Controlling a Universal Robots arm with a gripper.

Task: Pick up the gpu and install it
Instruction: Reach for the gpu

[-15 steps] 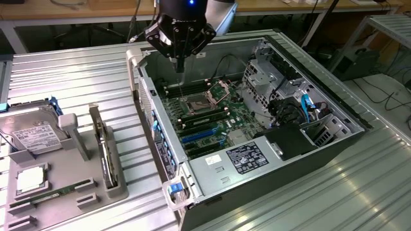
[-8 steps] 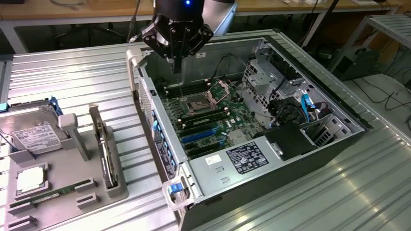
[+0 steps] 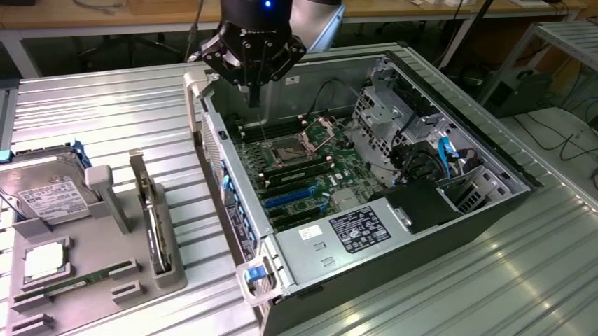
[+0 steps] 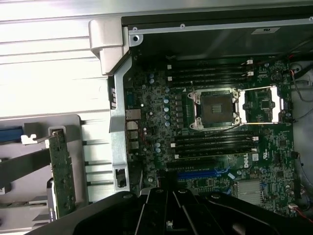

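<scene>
Pickup not yet made, we judge: gpu (image 3: 154, 224) stands on edge in the grey holder (image 3: 170, 274) beside the open case (image 3: 411, 287), uninstalled. Pincer (image 3: 254, 96) clenched, empty, above the case's motherboard (image 3: 313, 171).

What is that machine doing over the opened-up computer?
A robot arm's claw hangs above the open computer case, over the circuit board inside. The claw is closed and holds nothing. The graphics card it is meant to fit stands on edge in a grey rack, to the exterior view's left of the case, with nothing touching it. So the card is not yet picked up or installed.
</scene>
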